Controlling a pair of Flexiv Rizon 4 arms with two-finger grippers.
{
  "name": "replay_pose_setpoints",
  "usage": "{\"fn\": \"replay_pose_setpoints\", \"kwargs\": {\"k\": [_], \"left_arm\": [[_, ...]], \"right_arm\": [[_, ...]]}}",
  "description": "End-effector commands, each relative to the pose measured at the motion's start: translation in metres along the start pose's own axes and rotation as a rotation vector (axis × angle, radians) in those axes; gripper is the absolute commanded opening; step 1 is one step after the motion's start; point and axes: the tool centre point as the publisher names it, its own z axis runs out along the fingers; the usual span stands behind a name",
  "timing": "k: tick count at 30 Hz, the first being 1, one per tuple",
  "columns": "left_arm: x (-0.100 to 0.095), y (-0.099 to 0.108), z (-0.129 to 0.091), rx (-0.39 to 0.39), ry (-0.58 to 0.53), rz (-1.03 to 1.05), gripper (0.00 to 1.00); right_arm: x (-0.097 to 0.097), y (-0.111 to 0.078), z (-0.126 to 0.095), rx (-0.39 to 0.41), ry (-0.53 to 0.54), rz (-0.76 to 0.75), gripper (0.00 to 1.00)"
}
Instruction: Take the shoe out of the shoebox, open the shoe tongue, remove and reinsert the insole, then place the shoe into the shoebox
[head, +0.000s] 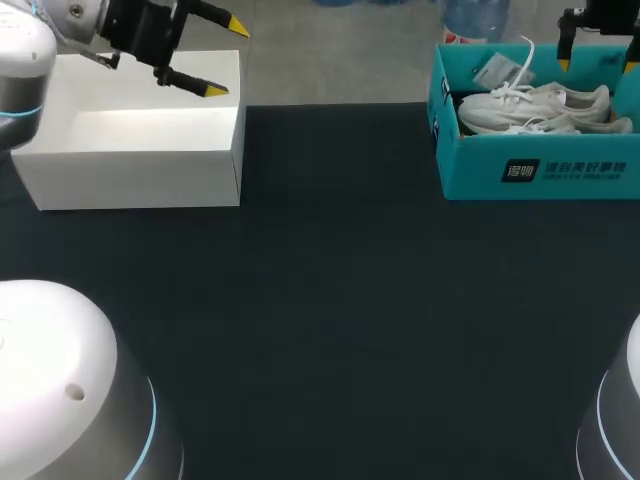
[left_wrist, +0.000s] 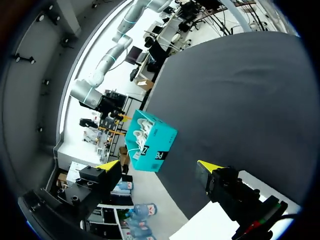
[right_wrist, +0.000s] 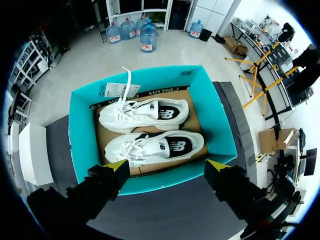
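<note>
Head view: the right gripper (head: 598, 58) is mostly cut off by the edge. Under it, the teal shoebox (head: 530, 165) runs out of view, and its near wall hides the lower sides of the white shoes (head: 535, 108).

Robotics lab, left arm (head: 22, 62) and right arm (left_wrist: 95, 80) of a two-arm rig, set over a dark table (head: 340, 300)
</note>
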Motion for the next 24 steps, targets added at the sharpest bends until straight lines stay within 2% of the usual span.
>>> {"fn": "replay_pose_setpoints", "kwargs": {"k": [1,2,4,5,6,7,8,9,10,13,14,16,17,20,24], "left_arm": [[0.004,-0.008,0.001,-0.520,-0.055,-0.318,1.00],[0.002,-0.010,0.002,-0.542,-0.042,-0.366,1.00],[-0.003,-0.009,0.008,-0.645,-0.002,-0.477,1.00],[-0.005,-0.008,0.008,-0.659,0.020,-0.518,1.00],[-0.009,-0.006,0.012,-0.740,0.045,-0.582,1.00],[-0.011,-0.004,0.013,-0.765,0.056,-0.623,1.00],[-0.015,0.000,0.017,-0.855,0.089,-0.697,1.00],[-0.018,0.003,0.018,-0.872,0.087,-0.742,1.00],[-0.020,0.007,0.020,-0.937,0.119,-0.799,1.00],[-0.023,0.022,0.025,-1.058,0.179,-0.958,1.00],[-0.024,0.028,0.026,-1.070,0.197,-1.007,1.00],[-0.022,0.041,0.031,-1.155,0.208,-1.086,1.00],[-0.020,0.045,0.032,-1.161,0.207,-1.116,1.00],[-0.013,0.055,0.034,-1.247,0.235,-1.218,1.00],[-0.005,0.058,0.031,-1.287,0.231,-1.302,1.00]], "right_arm": [[-0.001,-0.001,0.000,-0.002,0.001,0.001,1.00],[-0.001,-0.001,0.000,-0.002,0.001,0.001,1.00],[-0.001,-0.001,0.000,-0.002,0.001,0.001,1.00],[-0.001,-0.001,0.000,-0.002,0.001,0.001,1.00],[-0.001,-0.001,0.000,-0.002,0.001,0.001,1.00],[-0.001,-0.001,0.000,-0.002,0.001,0.001,1.00],[-0.001,-0.001,0.000,-0.002,0.001,0.001,1.00],[-0.001,-0.001,0.000,-0.002,0.001,0.001,1.00],[-0.001,-0.001,0.000,-0.002,0.001,0.001,1.00],[-0.001,-0.001,0.000,-0.002,0.001,0.001,1.00],[-0.001,-0.001,0.000,-0.002,0.001,0.001,1.00],[-0.001,-0.001,0.000,-0.002,0.001,0.001,1.00],[-0.001,-0.001,0.000,-0.002,0.001,0.001,1.00],[-0.001,-0.001,0.000,-0.002,0.001,0.001,1.00],[-0.001,-0.001,0.000,-0.002,0.001,0.001,1.00]]}}
